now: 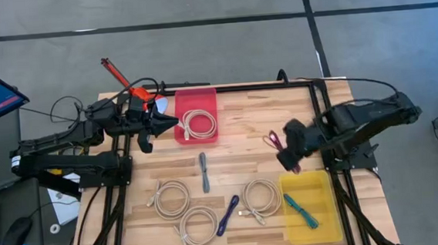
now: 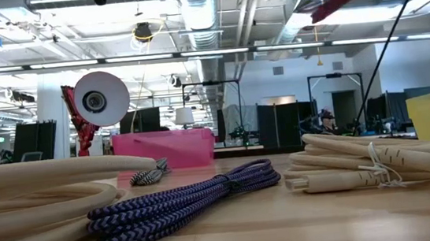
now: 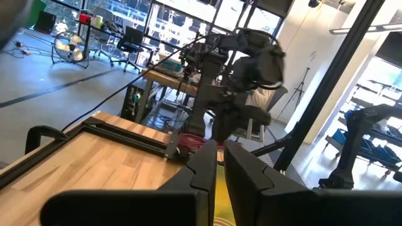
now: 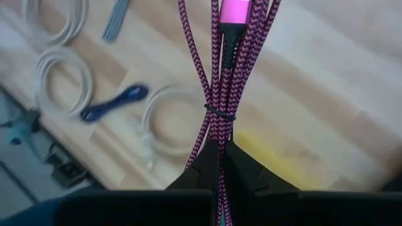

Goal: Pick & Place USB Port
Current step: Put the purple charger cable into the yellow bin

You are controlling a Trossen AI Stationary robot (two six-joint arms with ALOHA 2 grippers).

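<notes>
Worktop (image 1: 243,136): pale wood planks, matt, visible grain, framed in black metal tube. Red bin (image 1: 196,115) near the back edge and yellow bin (image 1: 310,205) at the front right corner: smooth plastic, slightly translucent. Magenta cable (image 4: 221,75) in the right tool (image 4: 220,147): braided cloth sheath, herringbone weave, glossy plastic plug. Blue cable (image 2: 183,199): same braid. Cream cables (image 1: 197,224): smooth matt rubbery jacket.
</notes>
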